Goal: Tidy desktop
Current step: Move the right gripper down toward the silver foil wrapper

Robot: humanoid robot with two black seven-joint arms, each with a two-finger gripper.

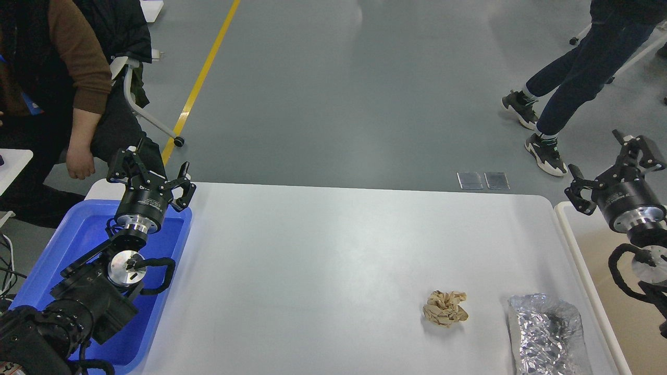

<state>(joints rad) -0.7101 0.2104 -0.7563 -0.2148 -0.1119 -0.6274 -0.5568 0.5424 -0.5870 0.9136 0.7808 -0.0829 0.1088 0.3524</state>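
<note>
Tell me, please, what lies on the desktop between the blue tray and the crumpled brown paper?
Nothing. In the head view, the desktop is bare white surface from the blue tray across to the crumpled brown paper.

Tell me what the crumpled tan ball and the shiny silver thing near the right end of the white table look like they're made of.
The tan ball looks like crumpled paper, possibly a brown napkin: matte, with soft irregular folds. The silver thing looks like aluminium foil, perhaps a crushed foil tray: bright, mirror-like, finely creased, with a dark hollow in the middle. Both lie on the desktop, apart from each other.
</note>
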